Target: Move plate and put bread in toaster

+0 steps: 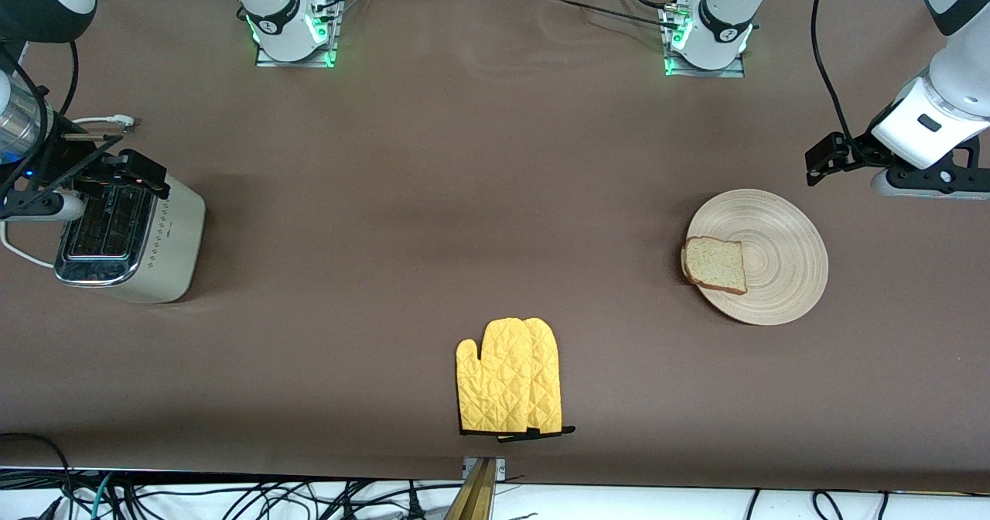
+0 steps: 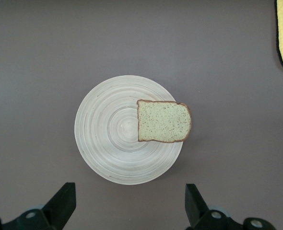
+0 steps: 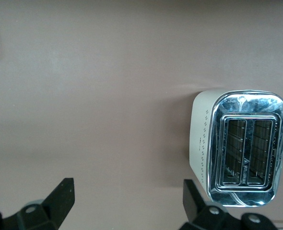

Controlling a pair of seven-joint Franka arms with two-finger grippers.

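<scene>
- The plate [image 1: 773,261] lies flat on the brown tabletop [image 1: 464,195], toward the left arm's end.
- The plate is round and made of pale wood with ring marks.
- The bread [image 1: 715,265] lies on the plate, at the rim on the side that faces the toaster. One crust edge hangs a little over the rim.
- The bread is one square slice, light brown with small specks.
- The toaster [image 1: 135,245] stands on the tabletop toward the right arm's end, well apart from the plate.
- It is cream with a shiny top, and both slots look empty in the right wrist view.
- A white cord [image 1: 19,253] runs out from the toaster's end.
- A yellow oven mitt [image 1: 510,377] lies flat between the two, nearer to the front camera than both.
- The left hand [image 2: 127,206] hangs up in the air over the plate. Its fingers [image 2: 62,201] are spread wide and hold nothing.
- The right hand [image 3: 127,203] hangs up in the air just beside the toaster. Its fingers [image 3: 60,196] are spread wide too, with nothing in them.
</scene>
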